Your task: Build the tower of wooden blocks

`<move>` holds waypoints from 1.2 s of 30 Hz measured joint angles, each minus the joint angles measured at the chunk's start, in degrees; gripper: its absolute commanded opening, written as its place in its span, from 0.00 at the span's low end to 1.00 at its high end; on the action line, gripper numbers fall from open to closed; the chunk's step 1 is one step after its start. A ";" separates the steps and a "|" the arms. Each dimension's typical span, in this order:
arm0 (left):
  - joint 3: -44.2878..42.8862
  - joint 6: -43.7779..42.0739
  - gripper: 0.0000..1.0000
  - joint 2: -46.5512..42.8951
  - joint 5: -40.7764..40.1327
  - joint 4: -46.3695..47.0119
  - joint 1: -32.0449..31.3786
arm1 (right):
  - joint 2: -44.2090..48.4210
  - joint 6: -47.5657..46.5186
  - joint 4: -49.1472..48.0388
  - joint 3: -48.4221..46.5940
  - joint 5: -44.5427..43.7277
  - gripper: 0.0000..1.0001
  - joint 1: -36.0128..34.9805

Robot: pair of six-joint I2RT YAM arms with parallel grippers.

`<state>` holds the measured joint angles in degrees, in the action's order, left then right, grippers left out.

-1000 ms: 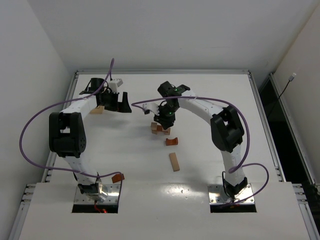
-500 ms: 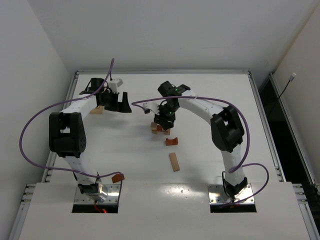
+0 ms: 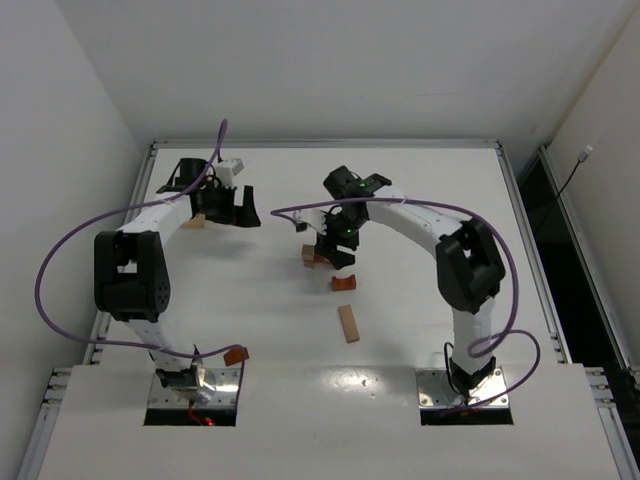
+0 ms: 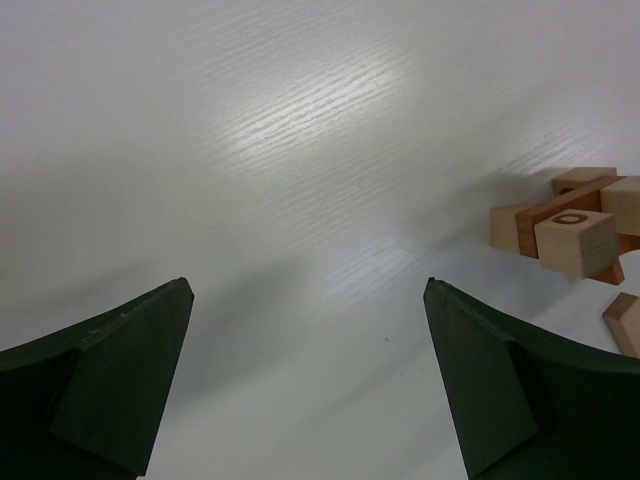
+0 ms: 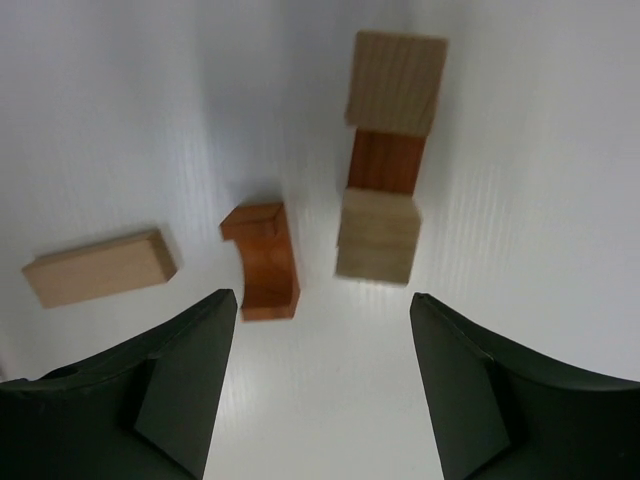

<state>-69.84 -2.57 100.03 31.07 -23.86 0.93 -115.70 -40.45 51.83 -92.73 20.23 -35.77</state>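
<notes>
The wood block tower (image 5: 380,165) is a small stack: a reddish-brown bar (image 5: 385,160) with a pale tan cube (image 5: 378,235) at one end and another (image 5: 397,82) at the other. In the top view the tower (image 3: 310,254) lies just left of my right gripper (image 3: 337,252). In the right wrist view that gripper (image 5: 322,297) is open with nothing between its fingers, and the near cube lies just beyond the tips. My left gripper (image 3: 248,212) hangs wide open over bare table at the far left (image 4: 305,285); the tower (image 4: 570,225) shows at that view's right edge.
A reddish arch block (image 3: 344,283) lies on the table just in front of the tower, and a tan bar (image 3: 347,323) lies nearer the bases. Another tan block (image 3: 194,220) sits behind the left arm. An orange piece (image 3: 236,355) rests by the left base.
My right gripper has opened from shut and drawn slightly back from the stack, leaving the blocks standing. The left arm has hardly moved.
</notes>
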 measured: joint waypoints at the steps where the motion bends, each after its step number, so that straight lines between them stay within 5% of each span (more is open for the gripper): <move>1: 0.17 -0.02 1.00 -0.68 -0.79 0.09 -0.02 | 2.08 0.13 -0.28 1.92 -0.15 0.68 0.00; 11: 8.79 -3.89 1.00 -18.32 -13.38 1.73 -6.40 | 29.64 1.53 -3.74 23.98 -3.89 0.68 0.33; 19: 7.96 -22.97 1.00 -26.01 -5.03 -17.73 -17.64 | 43.87 5.79 -9.90 40.50 -16.31 0.73 7.02; 25: -2.47 -41.81 0.98 -22.12 -1.42 -39.12 -31.41 | 54.77 13.92 -15.78 46.27 -34.05 0.84 12.17; 36: -10.08 -66.71 0.86 -12.44 -6.45 -48.65 -47.67 | 60.57 29.88 -13.49 42.16 -50.77 0.84 27.82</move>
<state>-79.92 -69.28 87.59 24.62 -72.51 -46.74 -55.13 -10.57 38.35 -50.57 -30.55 -7.94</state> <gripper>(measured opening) 0.884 0.840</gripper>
